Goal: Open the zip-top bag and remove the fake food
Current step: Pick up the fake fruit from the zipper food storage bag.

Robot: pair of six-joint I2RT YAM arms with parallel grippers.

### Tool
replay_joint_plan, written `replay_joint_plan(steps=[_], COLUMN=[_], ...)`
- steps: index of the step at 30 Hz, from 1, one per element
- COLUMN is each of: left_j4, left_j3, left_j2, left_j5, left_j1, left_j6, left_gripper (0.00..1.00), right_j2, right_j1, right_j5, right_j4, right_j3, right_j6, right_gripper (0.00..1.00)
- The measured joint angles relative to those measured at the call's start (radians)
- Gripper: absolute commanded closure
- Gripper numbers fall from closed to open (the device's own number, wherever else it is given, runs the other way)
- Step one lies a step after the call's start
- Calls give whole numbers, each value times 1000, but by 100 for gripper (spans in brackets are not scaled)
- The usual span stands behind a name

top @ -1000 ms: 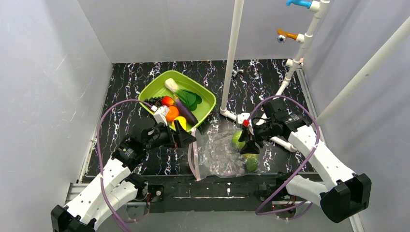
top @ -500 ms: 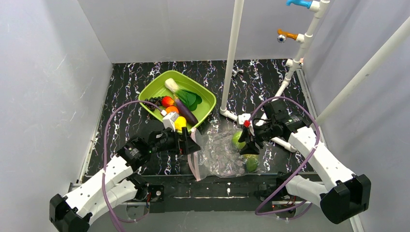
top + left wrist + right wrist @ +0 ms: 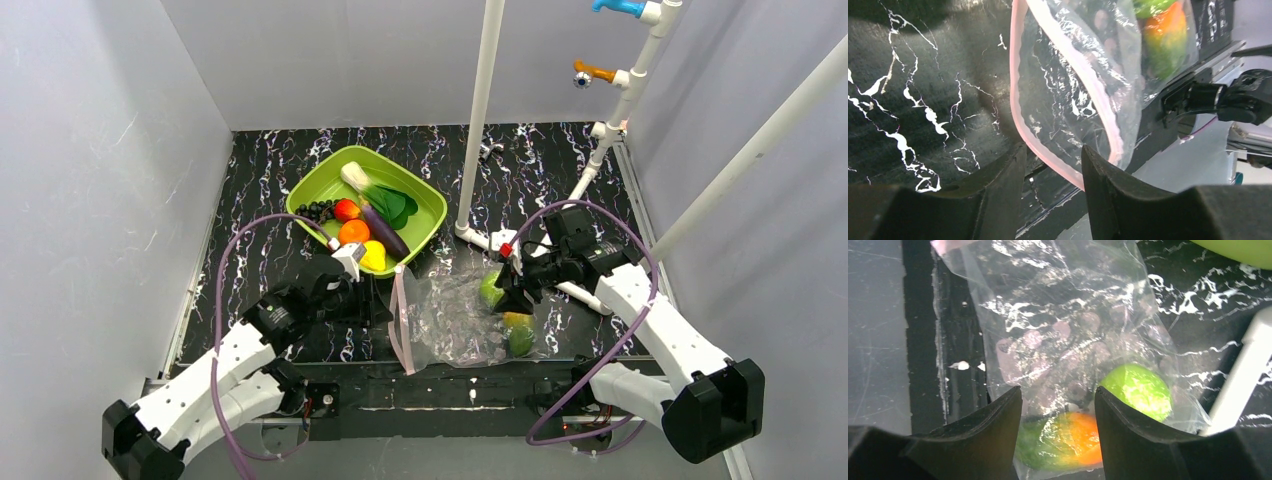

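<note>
The zip-top bag (image 3: 455,320) lies crinkled near the table's front edge, its pinkish zip strip (image 3: 400,320) on the left. In the left wrist view the strip (image 3: 1020,120) loops beyond the fingers of my left gripper (image 3: 1054,150), whose jaws stand apart above its lower lip. My right gripper (image 3: 1058,392) hovers above a green-and-orange fruit (image 3: 1068,437) under the plastic at the bag's closed end. A green apple (image 3: 1138,390) sits in the bag beside it. In the top view the left gripper (image 3: 383,300) is at the strip, the right gripper (image 3: 508,300) over the fruit (image 3: 519,335).
The lime-green tray (image 3: 320,177) behind the left arm holds an orange (image 3: 353,231), a lemon (image 3: 373,255), an eggplant (image 3: 383,232), a leafy green and dark grapes. A white pipe post (image 3: 480,120) rises behind the bag. The table's front edge (image 3: 450,375) runs just below the bag.
My left gripper has come away from the tray to the bag's zip strip, and its jaws have narrowed above the strip. The right gripper has shifted only slightly.
</note>
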Motion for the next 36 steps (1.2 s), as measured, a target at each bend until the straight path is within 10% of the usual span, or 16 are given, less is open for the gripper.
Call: replay_joint_plan(steps=[10,20,36], left_j4=[119,289,560], left_j3=[-38,-87,-185], left_j2=[115,224,304], left_j5=[106,167,215], left_j1=[-3,-6,-12], left_j6=[-5,-24,-72], left_gripper=[61,60,50], right_j2=[39,129,336], right_j1=[-8,-34,-34], right_j5=[190,263,266], right_j4=[61,20,-5], right_j3=[-11,-27,13], right_j6=[15,-329,-582], right_gripper=[35,29,48])
